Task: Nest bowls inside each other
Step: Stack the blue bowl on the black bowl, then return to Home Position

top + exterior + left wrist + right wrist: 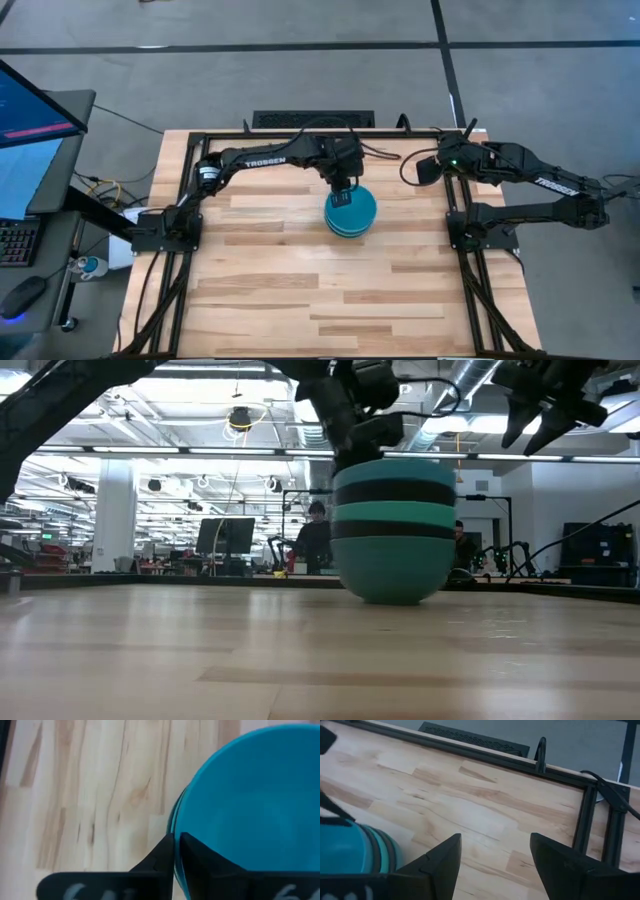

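Note:
A stack of nested bowls [351, 214] stands on its bottom bowl at the table's middle. In the low view the stack [395, 530] shows cyan and teal bands with two black ones between them. The top bowl [250, 795] is bright cyan. My left gripper [343, 193] is above the stack's far rim, shut on that top bowl. My right gripper [426, 168] hangs open and raised near the table's far right corner, apart from the stack [355, 855]. My left gripper [176, 842] pinches the top cyan bowl's rim [176, 822] on its far side, one finger [205, 860] inside the bowl and one [157, 857] outside. The fingers come from above, pointing down. The bowl sits upright, nested in the stack on the table.
A black frame rail [485, 755] runs along the table's far edge and down both sides. Bare wood [340, 300] lies on the near side of the stack. A monitor [30, 110] stands off the table's left. People [315, 540] stand in the room behind.

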{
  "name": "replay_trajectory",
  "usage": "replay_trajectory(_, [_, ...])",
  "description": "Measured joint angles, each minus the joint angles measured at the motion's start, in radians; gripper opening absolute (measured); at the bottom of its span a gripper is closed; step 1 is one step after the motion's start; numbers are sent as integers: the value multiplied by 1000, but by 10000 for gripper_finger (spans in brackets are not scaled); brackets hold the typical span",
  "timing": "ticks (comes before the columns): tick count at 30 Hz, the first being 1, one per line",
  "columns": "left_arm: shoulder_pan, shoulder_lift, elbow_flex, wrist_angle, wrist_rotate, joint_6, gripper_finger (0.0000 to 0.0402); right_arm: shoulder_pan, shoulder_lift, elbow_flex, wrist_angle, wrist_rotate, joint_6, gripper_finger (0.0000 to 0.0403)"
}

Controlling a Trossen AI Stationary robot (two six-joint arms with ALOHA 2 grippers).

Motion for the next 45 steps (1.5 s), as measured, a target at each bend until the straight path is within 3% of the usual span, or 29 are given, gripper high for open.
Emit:
replay_trajectory(9, [-44, 4, 120, -21, -129, -10, 61, 0, 0, 0, -17, 5, 0, 259])
replay_trajectory(14, [-52, -21, 212, -26, -59, 18, 76, 4, -2, 0, 37, 28, -52, 259])
replay_trajectory(17, [-52, -84, 224, 21, 37, 46, 75, 39, -36, 0, 205, 59, -174, 259])
replay_trajectory(20, [-50, -179, 225, 68, 65, 12, 67, 78, -93, 0, 424, 41, -324, 255])
replay_trajectory(26, [-60, -477, 147, 245, 97, -18, 54, 164, -316, 15, 800, -170, -461, 226])
replay_trajectory(30, [-77, -710, -152, 517, 92, -46, 50, 199, -501, 12, 826, -125, -497, 206])
replay_trajectory(32, [-77, -831, -388, 695, 72, -88, 50, 201, -585, -35, 806, -89, -505, 197])
replay_trajectory(34, [-75, -950, -643, 913, 23, -148, 50, 198, -647, -104, 805, -118, -506, 190])
replay_trajectory(37, [-76, -1103, -1019, 1326, -63, -274, 50, 195, -709, -216, 798, -86, -396, 181])
replay_trajectory(40, [-76, -1205, -1319, 1671, -182, -378, 50, 195, -744, -302, 808, -81, -343, 174])
replay_trajectory(45, [-76, -1287, -1662, 2040, -262, -452, 50, 195, -750, -381, 859, -151, -554, 174])
